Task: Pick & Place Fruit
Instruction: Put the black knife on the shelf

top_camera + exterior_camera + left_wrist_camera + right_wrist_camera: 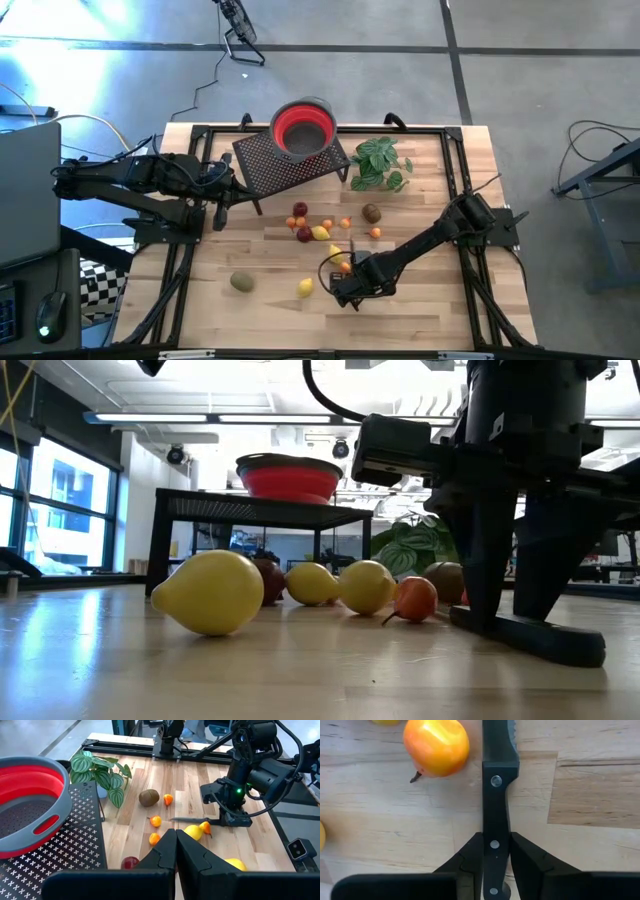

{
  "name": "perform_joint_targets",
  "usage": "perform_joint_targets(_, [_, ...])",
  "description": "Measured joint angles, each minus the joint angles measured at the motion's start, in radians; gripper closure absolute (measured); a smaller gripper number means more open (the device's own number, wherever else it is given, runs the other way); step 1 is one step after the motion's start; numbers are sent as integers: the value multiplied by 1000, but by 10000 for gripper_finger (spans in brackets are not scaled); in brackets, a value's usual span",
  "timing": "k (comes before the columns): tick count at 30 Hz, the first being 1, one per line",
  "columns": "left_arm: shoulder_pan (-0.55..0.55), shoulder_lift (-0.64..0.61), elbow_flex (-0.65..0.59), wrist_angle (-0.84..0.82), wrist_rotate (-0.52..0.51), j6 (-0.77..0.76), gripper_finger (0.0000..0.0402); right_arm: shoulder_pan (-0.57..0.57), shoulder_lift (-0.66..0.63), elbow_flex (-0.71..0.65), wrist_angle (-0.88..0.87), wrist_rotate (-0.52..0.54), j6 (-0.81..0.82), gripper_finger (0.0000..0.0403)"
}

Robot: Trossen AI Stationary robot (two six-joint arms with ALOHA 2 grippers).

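Wooden tabletop (420,310): fruit (318,233) scattered mid-surface, one kiwi-like oval (241,282) and a lemon (305,287) nearer the front edge. Right end effector (495,851) pinching the black-handled knife (496,795), an orange fruit (436,746) just beside the blade. Left end effector (175,851) pressed together, near the left edge. Red colander (304,127) on black perforated stand (275,165) and leafy plant (380,163) toward the back edge.
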Motion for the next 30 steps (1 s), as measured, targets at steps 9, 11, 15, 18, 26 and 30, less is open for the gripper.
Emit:
perform_joint_targets(9, [0,0,0,0,0,0,402,0,0,0,-1,5,-2,326])
perform_joint_targets(11, [0,0,0,0,0,0,402,0,0,0,-1,5,-8,325])
perform_joint_targets(15, [0,0,0,0,0,0,402,0,0,0,-1,4,-31,328])
perform_joint_targets(18, [0,0,0,0,0,0,402,0,0,0,-1,4,-35,326])
perform_joint_targets(26, [0,0,0,0,0,0,402,0,1,0,8,-3,-60,321])
perform_joint_targets(30, [0,0,0,0,0,0,402,0,1,0,9,-3,-60,320])
